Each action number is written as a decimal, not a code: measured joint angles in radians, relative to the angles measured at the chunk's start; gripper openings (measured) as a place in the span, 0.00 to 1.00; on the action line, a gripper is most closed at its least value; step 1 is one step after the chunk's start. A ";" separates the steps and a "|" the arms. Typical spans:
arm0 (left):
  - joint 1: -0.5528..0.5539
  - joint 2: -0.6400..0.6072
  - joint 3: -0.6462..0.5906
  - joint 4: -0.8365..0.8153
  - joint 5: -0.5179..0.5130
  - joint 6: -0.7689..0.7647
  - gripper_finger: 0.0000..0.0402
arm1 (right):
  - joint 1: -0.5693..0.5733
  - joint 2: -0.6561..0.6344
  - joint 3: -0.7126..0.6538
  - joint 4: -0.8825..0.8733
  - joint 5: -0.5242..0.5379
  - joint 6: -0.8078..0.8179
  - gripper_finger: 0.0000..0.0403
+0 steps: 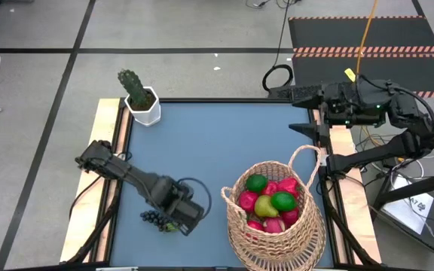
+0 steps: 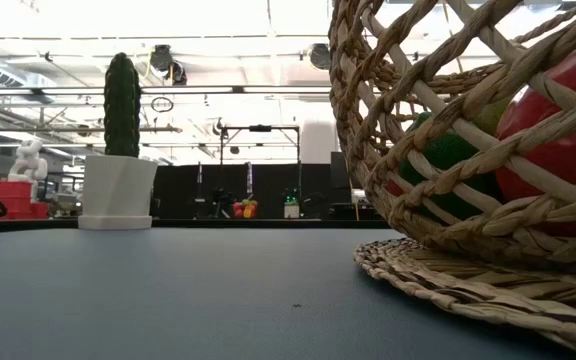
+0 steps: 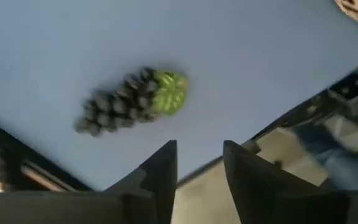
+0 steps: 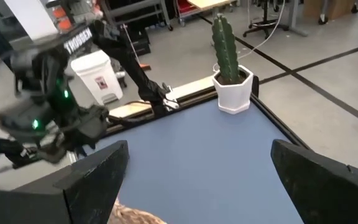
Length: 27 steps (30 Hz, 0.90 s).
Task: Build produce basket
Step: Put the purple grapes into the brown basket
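Note:
The woven wicker basket (image 1: 277, 248) stands at the table's near right, its base flat on the blue mat (image 2: 448, 270). Inside it lie green limes (image 1: 282, 200), a yellow-green pear (image 1: 266, 205) and red and pink fruits (image 1: 249, 200). A dark grape bunch (image 3: 129, 102) with a green leaf end lies on the mat near the front left (image 1: 155, 219). My left gripper (image 3: 201, 165) hangs over the mat just beside the grapes (image 1: 183, 217), pointing down, open by a narrow gap with nothing in it. My right gripper (image 4: 201, 149) waits wide open above the table's right edge.
A green cactus in a white pot (image 1: 142, 102) stands at the table's far left corner (image 2: 118, 170). The basket's arched handle (image 1: 304, 158) rises on its far side. The blue mat (image 1: 217, 150) between the cactus and the basket is bare.

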 joint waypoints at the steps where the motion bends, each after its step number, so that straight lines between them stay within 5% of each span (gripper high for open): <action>1: -0.010 0.000 -0.024 0.031 0.006 -0.051 0.31 | 0.000 0.004 0.000 0.008 0.000 0.004 0.97; 10: -0.119 0.000 -0.191 0.184 0.049 -0.296 0.23 | 0.000 0.060 0.000 0.032 -0.001 0.083 0.97; 20: -0.201 -0.001 -0.333 0.211 0.027 -0.252 0.24 | 0.000 0.106 0.000 0.056 -0.005 0.160 0.97; 27: -0.196 -0.001 -0.390 0.271 -0.028 -0.255 0.35 | 0.000 0.109 0.000 0.071 -0.005 0.160 0.97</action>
